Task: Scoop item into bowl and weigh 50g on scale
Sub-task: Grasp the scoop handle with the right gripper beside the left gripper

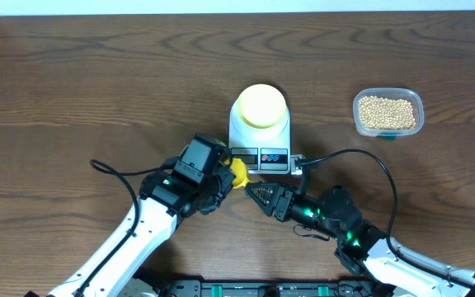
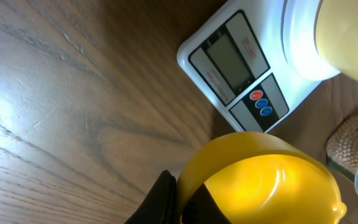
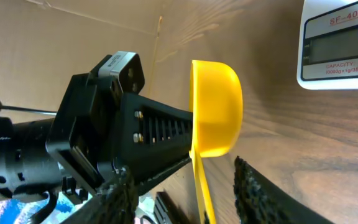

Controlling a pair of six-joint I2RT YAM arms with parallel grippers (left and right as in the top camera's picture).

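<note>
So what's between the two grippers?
The yellow scoop, held by the left gripper; the right gripper, jaws open, straddles its handle. Overhead and right wrist views show it.

light: bright, even | glare: scale (image 2: 247, 68) platform washed white — left wrist | blur: scoop (image 2: 266, 180) close-up soft

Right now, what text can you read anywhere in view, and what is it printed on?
"SF-400": on the scale, above its display.
"CAPACITY:": under the display; figures after it too small to trust.
Left wrist view, red marking beside the display: too blurred.
Display itself: blank.
</note>
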